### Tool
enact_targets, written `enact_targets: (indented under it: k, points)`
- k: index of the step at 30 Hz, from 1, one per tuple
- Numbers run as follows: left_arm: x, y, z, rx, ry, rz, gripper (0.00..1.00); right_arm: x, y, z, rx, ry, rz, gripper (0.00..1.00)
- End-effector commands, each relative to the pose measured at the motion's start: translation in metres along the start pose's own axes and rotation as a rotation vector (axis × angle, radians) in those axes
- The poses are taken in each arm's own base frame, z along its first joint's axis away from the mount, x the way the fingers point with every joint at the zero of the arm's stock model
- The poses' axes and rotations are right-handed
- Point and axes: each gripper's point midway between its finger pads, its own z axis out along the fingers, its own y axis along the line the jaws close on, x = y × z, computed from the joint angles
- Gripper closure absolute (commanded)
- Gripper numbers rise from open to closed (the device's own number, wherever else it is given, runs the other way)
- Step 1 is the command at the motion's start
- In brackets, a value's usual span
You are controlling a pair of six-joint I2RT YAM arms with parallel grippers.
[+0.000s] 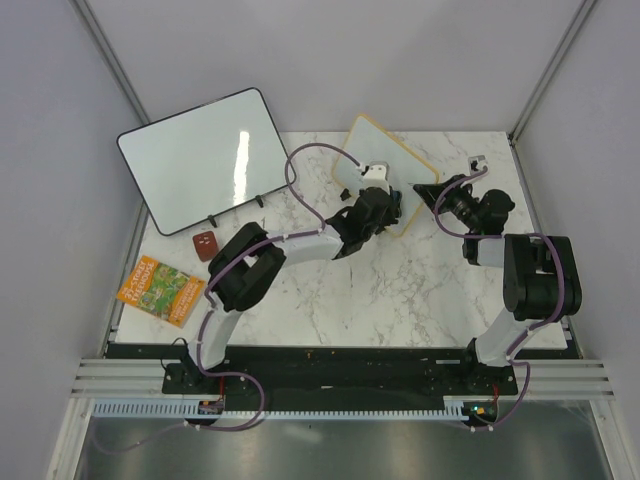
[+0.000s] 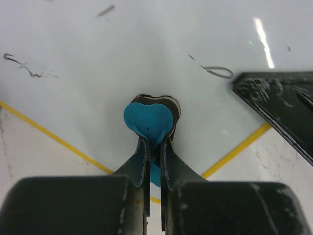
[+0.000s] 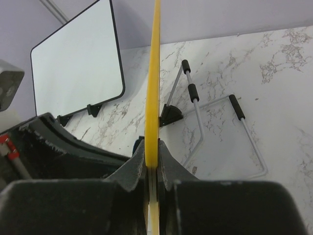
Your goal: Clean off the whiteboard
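Though tilted, whiteboard between right fingers.

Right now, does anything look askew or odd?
The whiteboard sits tilted, its yellow edge pinched by the right pincer, while the left pincer presses a blue pad on it. Ink streaks mark its face.

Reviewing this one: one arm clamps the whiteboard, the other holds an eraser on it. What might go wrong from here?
The right pincer grips the whiteboard only by its thin edge; wiping pressure may twist or slip it.
The left pincer pinches the blue eraser by a narrow part; it may fold or slide out.
Strokes toward the dark mark beside the right pincer could knock the arms together.
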Motion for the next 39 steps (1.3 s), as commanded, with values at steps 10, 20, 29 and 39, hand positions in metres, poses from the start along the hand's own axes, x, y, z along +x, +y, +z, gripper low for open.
enact_targets:
  k: [10,20,29,39]
  points:
    - [-0.069,0.083,0.031,-0.03,-0.037,-0.167,0.98,-0.002,0.042,0.005,-0.182,0.04,-0.011,1.0]
    - [-0.069,0.139,0.043,-0.228,-0.046,-0.198,0.98,-0.002,0.041,0.005,-0.172,0.042,-0.017,1.0]
    - [-0.067,0.177,0.047,-0.279,-0.019,-0.309,0.98,-0.001,0.04,0.005,-0.168,0.046,-0.017,1.0]
    - [-0.041,0.102,0.061,0.005,0.09,-0.283,0.98,-0.002,0.041,0.005,-0.167,0.045,-0.022,1.0]
